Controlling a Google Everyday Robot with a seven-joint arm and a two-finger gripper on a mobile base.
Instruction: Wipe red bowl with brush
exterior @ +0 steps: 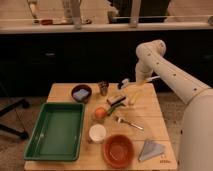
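Note:
The red bowl is wide, shallow and orange-red, and sits at the table's front edge, right of the white cup. A slim utensil with a pale handle and a dark end, which looks like the brush, is held in my gripper over the table's back, right of the metal cup. My gripper hangs on the white arm, far from the red bowl. It holds the brush.
A green tray fills the table's left side. A dark maroon bowl with a blue sponge stands at the back left. An orange, a green-handled tool, a fork, a yellowish item and a grey cloth lie around.

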